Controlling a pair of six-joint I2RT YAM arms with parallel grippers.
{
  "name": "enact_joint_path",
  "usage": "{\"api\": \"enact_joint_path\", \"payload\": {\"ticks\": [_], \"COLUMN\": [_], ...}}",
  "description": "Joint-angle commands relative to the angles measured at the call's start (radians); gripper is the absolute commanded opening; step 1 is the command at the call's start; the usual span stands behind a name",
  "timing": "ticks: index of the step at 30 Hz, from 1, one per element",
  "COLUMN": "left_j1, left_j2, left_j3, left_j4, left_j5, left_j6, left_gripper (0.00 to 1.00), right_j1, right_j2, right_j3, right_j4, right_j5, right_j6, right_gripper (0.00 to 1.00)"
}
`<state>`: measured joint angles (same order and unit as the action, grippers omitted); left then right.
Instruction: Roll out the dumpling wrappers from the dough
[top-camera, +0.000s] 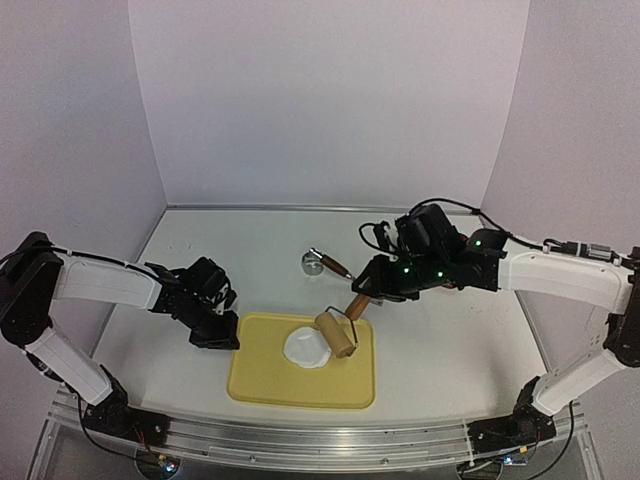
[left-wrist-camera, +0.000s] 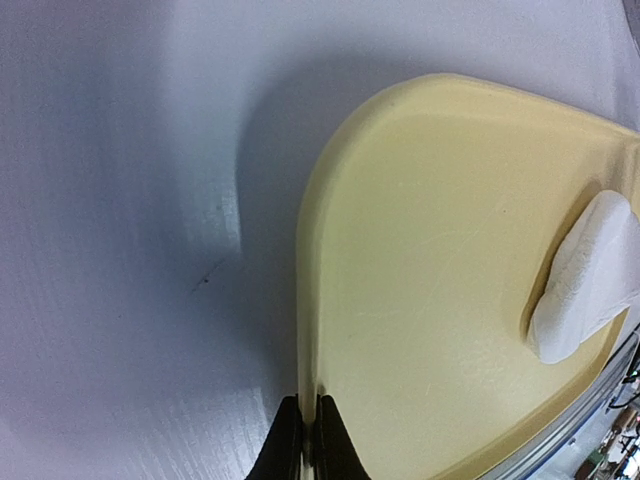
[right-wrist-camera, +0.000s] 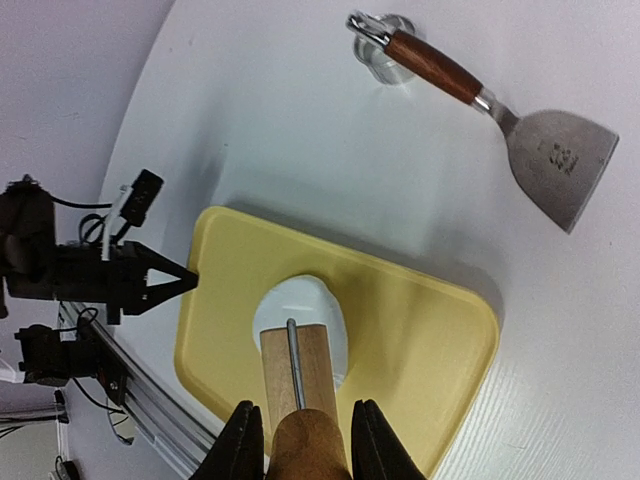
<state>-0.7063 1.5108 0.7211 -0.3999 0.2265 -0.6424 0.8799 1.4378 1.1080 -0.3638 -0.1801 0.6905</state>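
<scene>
top: left gripper (top-camera: 222, 338) is pinched shut on the board's (top-camera: 262, 378) 9 o'clock rim. right gripper (top-camera: 358, 303) clamps the roller (top-camera: 336, 334) handle, roller on the dough (top-camera: 303, 350) mid-board. left wrist: dough at 3 o'clock. right wrist: roller at 6 o'clock, scraper (right-wrist-camera: 500, 110) at 2.

On the white counter (top-camera: 450, 340): yellow tray (top-camera: 262, 385) under a wooden rolling pin (top-camera: 336, 334); behind, scraper (right-wrist-camera: 470, 90) handle lying across steel ring cutter (top-camera: 310, 266).
</scene>
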Motion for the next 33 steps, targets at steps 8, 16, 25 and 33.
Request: {"api": "enact_joint_path", "payload": {"ticks": [8, 16, 25, 33], "left_j1": [-0.044, -0.045, -0.046, -0.046], "left_j2": [0.081, 0.081, 0.078, 0.087], "left_j3": [0.095, 0.074, 0.056, 0.044], "left_j4": [0.017, 0.028, 0.044, 0.074], "left_j5": [0.003, 0.007, 0.012, 0.021], "left_j6": [0.049, 0.049, 0.051, 0.041], "left_gripper": [0.00, 0.00, 0.00, 0.00], "right_j1": [-0.025, -0.025, -0.027, -0.026], "right_j2": [0.080, 0.187, 0.301, 0.404], "right_j3": [-0.036, -0.034, -0.091, -0.111], "right_j4": [0.273, 0.292, 0.292, 0.295], "right_j5": [-0.170, -0.153, -0.076, -0.117], "right_j6": [0.042, -0.002, -0.055, -0.060], "right_gripper": [0.00, 0.00, 0.00, 0.00]}}
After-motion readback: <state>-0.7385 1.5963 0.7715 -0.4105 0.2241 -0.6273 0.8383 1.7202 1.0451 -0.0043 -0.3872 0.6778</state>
